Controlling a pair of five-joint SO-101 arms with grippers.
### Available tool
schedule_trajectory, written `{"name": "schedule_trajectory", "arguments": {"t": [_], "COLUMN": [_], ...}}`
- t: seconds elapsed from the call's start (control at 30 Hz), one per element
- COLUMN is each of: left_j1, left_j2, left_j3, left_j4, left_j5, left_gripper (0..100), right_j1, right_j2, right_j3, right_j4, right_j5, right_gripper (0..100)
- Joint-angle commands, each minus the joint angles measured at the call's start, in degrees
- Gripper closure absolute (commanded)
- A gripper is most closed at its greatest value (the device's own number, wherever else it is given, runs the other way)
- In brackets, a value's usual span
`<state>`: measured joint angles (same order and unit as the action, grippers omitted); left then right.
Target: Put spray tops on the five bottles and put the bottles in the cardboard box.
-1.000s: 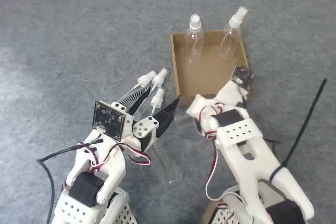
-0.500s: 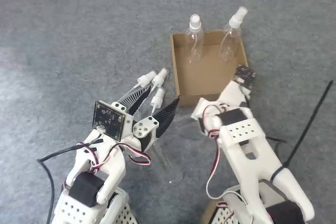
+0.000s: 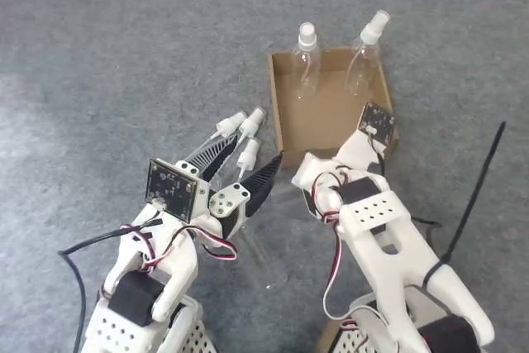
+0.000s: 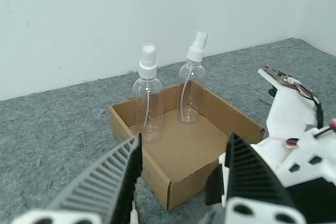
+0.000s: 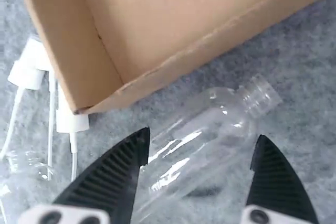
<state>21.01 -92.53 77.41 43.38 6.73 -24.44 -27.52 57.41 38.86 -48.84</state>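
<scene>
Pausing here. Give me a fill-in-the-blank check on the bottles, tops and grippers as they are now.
1. ___ capped bottles stand in the box.
2. The lying bottle below the open right gripper has ___ top on it.
3. The left gripper is ___.
4. In the high view, ___ spray tops lie on the table left of the box.

Missing words: two; no; open; three.

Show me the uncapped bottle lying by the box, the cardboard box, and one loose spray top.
uncapped bottle (image 5: pixel 210 129), right wrist view, middle of its clear body.
cardboard box (image 3: pixel 326 126), high view, bare floor inside.
loose spray top (image 5: pixel 72 121), right wrist view, its white head.
</scene>
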Motion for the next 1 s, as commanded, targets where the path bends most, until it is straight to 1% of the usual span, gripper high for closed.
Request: {"name": "schedule_trajectory", "arguments": {"t": [0.0, 0.13, 0.27, 0.5, 0.6, 0.7, 0.8, 0.97], "left_j1": [-0.35, -0.35, -0.35, -0.35, -0.35, -0.35, -0.35, -0.35], "left_j2": [-1.05, -1.05, -1.05, -1.05, -1.05, -1.05, -1.05, -1.05], "left_j3": [-0.40, -0.40, -0.40, -0.40, -0.40, -0.40, -0.40, -0.40], "left_j4": [-1.49, -1.49, -1.49, -1.49, -1.49, -1.49, -1.49, -1.49], "left_j5": [-0.53, -0.53, -0.53, -0.53, -0.53, -0.53, -0.53, -0.53], "left_gripper": [76, 76, 76, 76, 76, 76, 76, 76], "right_j1": [-0.22, -0.04, 0.04, 0.04, 0.40, 3.03, 6.99, 15.96], "right_j2": [-0.13, -0.13, -0.04, 4.70, 5.58, 4.53, 3.38, 3.03], "right_j3": [-0.18, 0.18, 1.32, 1.85, 1.49, 0.09, -0.26, -0.35], "right_j4": [-0.75, 0.13, 0.22, 0.66, 3.82, 7.25, 8.13, 11.74], "right_j5": [-0.53, -0.53, 3.16, 4.75, 5.54, 5.89, 6.77, 16.00], "right_gripper": [73.1, 73.1, 73.1, 73.2, 73.1, 73.1, 73.2, 73.2]}}
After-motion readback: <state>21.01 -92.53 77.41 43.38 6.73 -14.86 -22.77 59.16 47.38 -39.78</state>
